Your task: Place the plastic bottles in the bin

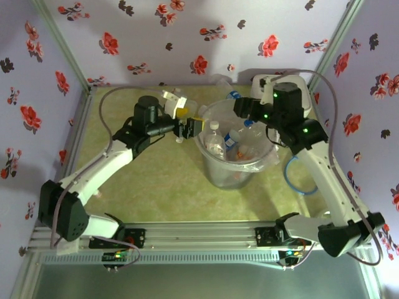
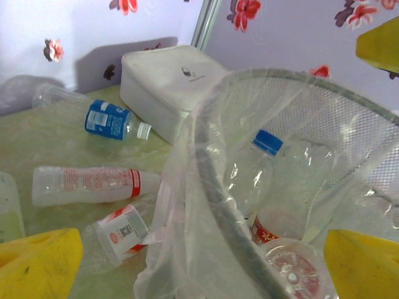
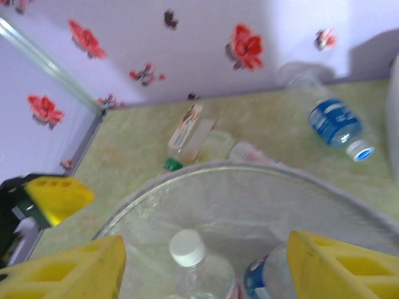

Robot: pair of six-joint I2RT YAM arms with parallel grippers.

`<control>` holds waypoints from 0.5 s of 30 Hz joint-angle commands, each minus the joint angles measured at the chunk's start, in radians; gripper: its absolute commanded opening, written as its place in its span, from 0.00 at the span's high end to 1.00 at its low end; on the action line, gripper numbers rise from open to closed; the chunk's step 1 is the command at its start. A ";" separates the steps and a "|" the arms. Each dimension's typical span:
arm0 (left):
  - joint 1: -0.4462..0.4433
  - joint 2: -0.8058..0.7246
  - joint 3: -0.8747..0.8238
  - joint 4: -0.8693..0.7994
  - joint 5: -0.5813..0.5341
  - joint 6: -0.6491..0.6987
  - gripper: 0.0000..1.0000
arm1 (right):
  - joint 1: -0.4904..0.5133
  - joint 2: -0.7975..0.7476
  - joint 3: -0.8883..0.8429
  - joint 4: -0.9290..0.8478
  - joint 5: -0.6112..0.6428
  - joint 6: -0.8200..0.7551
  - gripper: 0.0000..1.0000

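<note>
On the counter [image 1: 156,193] the bin [image 1: 221,174] stands mid-scene with several plastic bottles already inside, among them a blue-capped one [image 2: 267,163] leaning against the liner and a white-capped one [image 3: 187,249]. The left hand [image 2: 202,249] hangs at the bin's left rim, jaws wide apart and empty. The right hand [image 3: 209,268] hovers over the far right rim, its fingers likewise apart with nothing between them. Beyond the bin more bottles lie on their sides on the far counter: a red-labelled one [image 2: 93,185] and a blue-labelled one [image 2: 106,118], the latter just beside the white box [image 2: 168,87] at the far right. They look empty, so probably very light, with thin walls that dent under a squeeze and smooth round bodies apt to roll or slip. The safest hold is likely across the labelled middle, fingers square to the length, closing gently.
</note>
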 commanded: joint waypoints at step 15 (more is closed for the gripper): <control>0.283 0.167 0.059 -0.091 -0.283 -0.148 0.05 | -0.061 -0.172 -0.156 0.011 0.193 0.060 0.25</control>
